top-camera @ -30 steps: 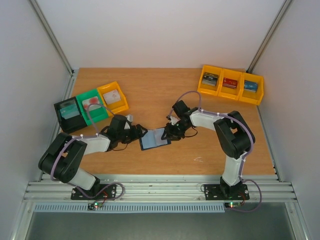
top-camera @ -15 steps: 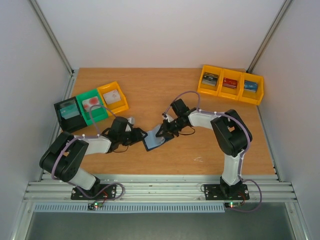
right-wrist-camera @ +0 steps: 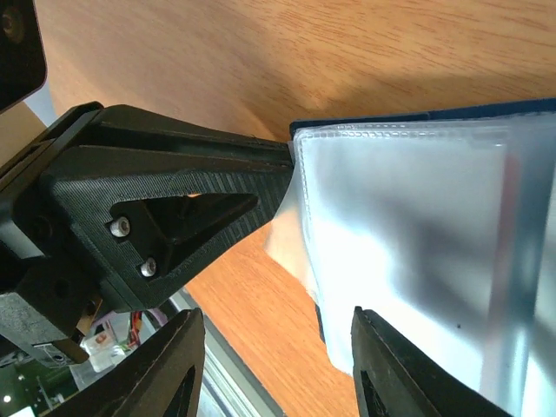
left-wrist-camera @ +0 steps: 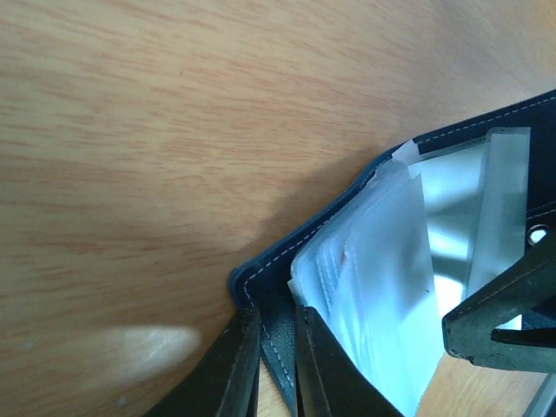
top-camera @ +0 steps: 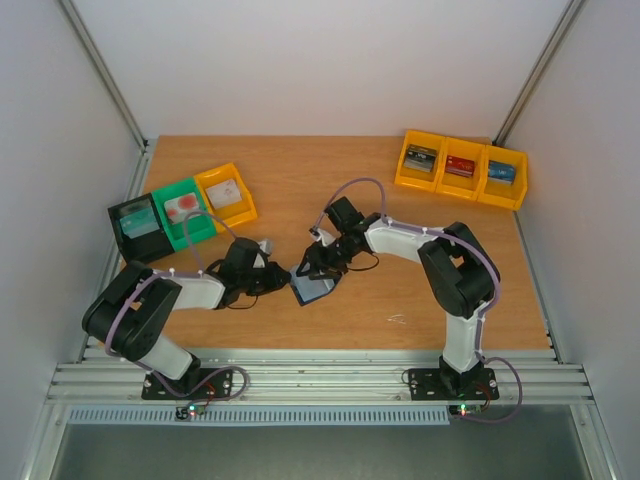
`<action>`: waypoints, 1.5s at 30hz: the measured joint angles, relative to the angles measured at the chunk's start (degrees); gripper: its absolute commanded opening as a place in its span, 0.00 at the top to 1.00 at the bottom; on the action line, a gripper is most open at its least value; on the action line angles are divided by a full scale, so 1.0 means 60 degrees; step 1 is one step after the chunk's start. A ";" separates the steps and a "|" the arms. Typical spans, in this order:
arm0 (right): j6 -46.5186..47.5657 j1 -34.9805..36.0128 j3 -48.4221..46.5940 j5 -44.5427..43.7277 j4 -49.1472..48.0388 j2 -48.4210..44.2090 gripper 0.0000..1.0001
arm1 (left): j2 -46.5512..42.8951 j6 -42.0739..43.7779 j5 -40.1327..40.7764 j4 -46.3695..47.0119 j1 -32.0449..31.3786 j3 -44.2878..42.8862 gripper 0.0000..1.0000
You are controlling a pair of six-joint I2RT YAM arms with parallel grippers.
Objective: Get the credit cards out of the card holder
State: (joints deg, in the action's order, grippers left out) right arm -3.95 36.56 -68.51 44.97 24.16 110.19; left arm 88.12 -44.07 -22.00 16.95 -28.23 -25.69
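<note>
bins (top-camera: 460, 188) well apart, left tool (left-wrist-camera: 276, 320) pinching card holder (left-wrist-camera: 300, 241)

Ringed by white walls (top-camera: 320, 70), a wooden table (top-camera: 300, 180) carries two sets of plastic bins. At the far left, a black bin (top-camera: 140, 250), a green bin (top-camera: 195, 238) and a yellow bin (top-camera: 240, 215) stand touching in an angled row. At the far right, three yellow bins (top-camera: 458, 185) sit side by side, each holding a small item. A ribbed aluminium rail (top-camera: 320, 378) runs along the near edge, and a faint pale mark (top-camera: 397, 319) shows on the wood near the right.
</note>
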 measured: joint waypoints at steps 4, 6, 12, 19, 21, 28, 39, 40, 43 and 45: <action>0.0229 0.0015 -0.0237 -0.0605 0.0605 -0.0062 0.53 | 0.0000 0.0168 -0.0007 0.0007 -0.0051 0.0076 0.92; 0.0470 0.0040 -0.0433 -0.1366 0.1137 -0.0193 0.52 | 0.0000 0.0222 -0.0011 0.0015 -0.0069 0.0095 0.92; 0.1534 0.0470 -0.1577 -0.4244 0.3049 -0.1002 0.37 | 0.0000 0.0408 -0.0007 0.0029 -0.0080 0.0098 0.89; 0.2211 0.0430 -0.2619 -0.6841 0.4881 -0.0980 0.27 | -0.0102 0.0430 0.0062 0.0073 -0.0087 0.0175 0.86; 0.2466 0.0168 -0.2623 -0.6845 0.5180 -0.0550 0.23 | -0.0124 0.0433 0.0073 0.0069 -0.0087 0.0186 0.86; 0.3217 -0.0503 -0.2517 -0.5960 0.5461 0.0525 0.02 | -0.0124 0.0433 0.0066 0.0073 -0.0087 0.0186 0.85; 0.3268 -0.0856 -0.1912 -0.2634 0.4229 0.0918 0.36 | -0.0124 0.0437 0.0135 0.0106 -0.0087 0.0186 0.84; 0.3180 -0.0878 -0.1832 -0.2422 0.4087 0.0918 0.43 | -0.0124 0.0437 0.0149 0.0109 -0.0084 0.0186 0.84; 0.2834 -0.0900 -0.1541 -0.1945 0.3672 0.0947 0.50 | -0.0124 0.0437 0.0226 0.0131 -0.0076 0.0186 0.84; 0.2517 -0.0896 -0.1377 -0.1628 0.3391 0.0951 0.50 | -0.0124 0.0441 0.0280 0.0153 -0.0066 0.0186 0.84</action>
State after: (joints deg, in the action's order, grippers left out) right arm 11.16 31.18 -76.77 35.20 44.51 115.90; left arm 87.37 -41.43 -20.32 17.87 -28.62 -24.58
